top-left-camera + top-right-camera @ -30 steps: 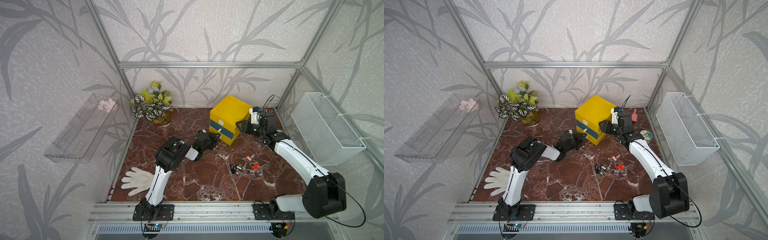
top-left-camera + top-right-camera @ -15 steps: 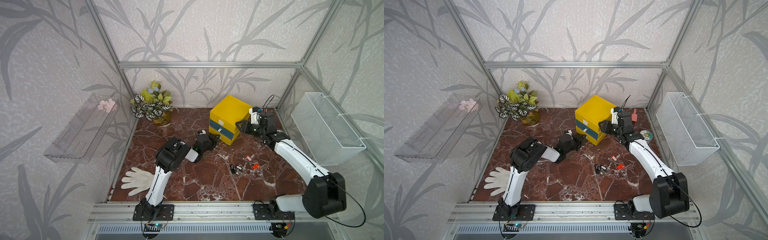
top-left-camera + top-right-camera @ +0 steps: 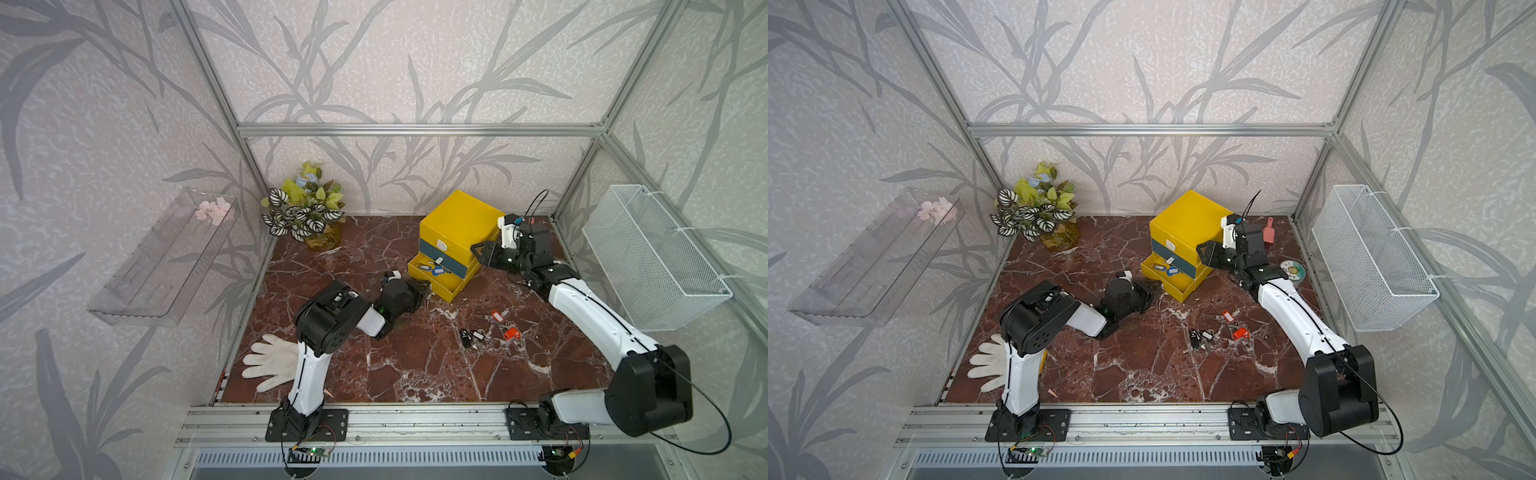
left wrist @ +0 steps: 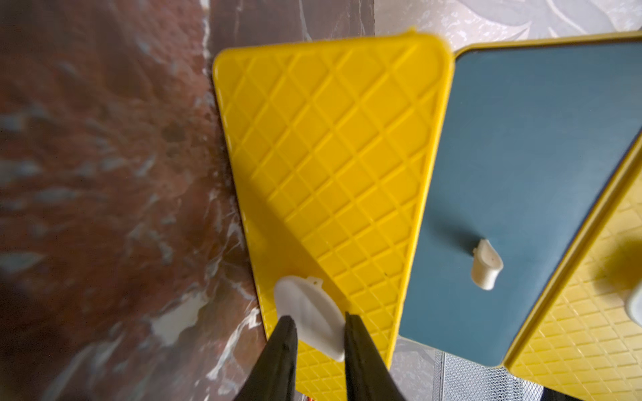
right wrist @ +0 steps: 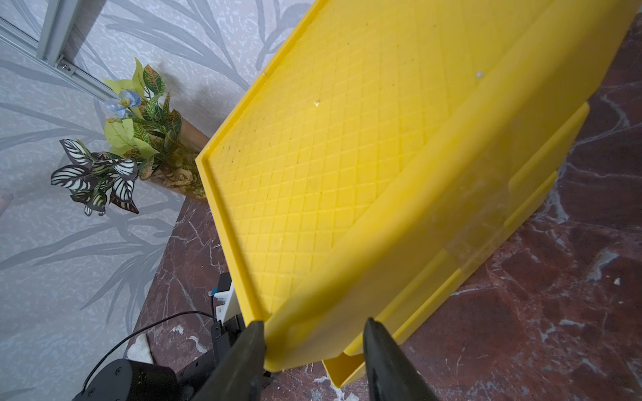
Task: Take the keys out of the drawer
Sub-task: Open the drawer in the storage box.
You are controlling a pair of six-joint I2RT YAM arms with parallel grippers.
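Glossy dark-red marble-look surface (image 3: 415, 365) with white veins. Toward its far right corner sits a yellow plastic cabinet (image 3: 457, 216): boxy, diamond-embossed top, skewed to the edges, fronts facing the near left corner. Its bottom drawer (image 3: 461, 286) stands open, yellow with the same diamond emboss on the front; the drawer above is shut, smooth blue-grey front. The right claw (image 5: 314, 326) is at the cabinet's back right corner, black fingers either side of the top edge, and looks clamped on it, bracing. The left claw (image 4: 318, 321) is low at the drawer front, tapered black fingers straddling the white handle (image 4: 302, 295), a small rounded plastic tab. The fingers are close on both sides, but I can't tell if the pinch is made. The blue-tagged keys (image 3: 434, 270) lie flat inside the open drawer, just past the front panel the left claw is on, so the left arm is nearer; the right claw is on the cabinet's other side. Their long axis is too small to tell. Already out, toward the right of the surface: black-and-white-tagged keys (image 3: 471, 336) and red-tagged keys (image 3: 505, 328), near each other and well apart from the drawer. My guess is the reach means letting go of the handle, lifting over the front rim and coming down from above. Thin metal on loose rings will likely skid on slick plastic.
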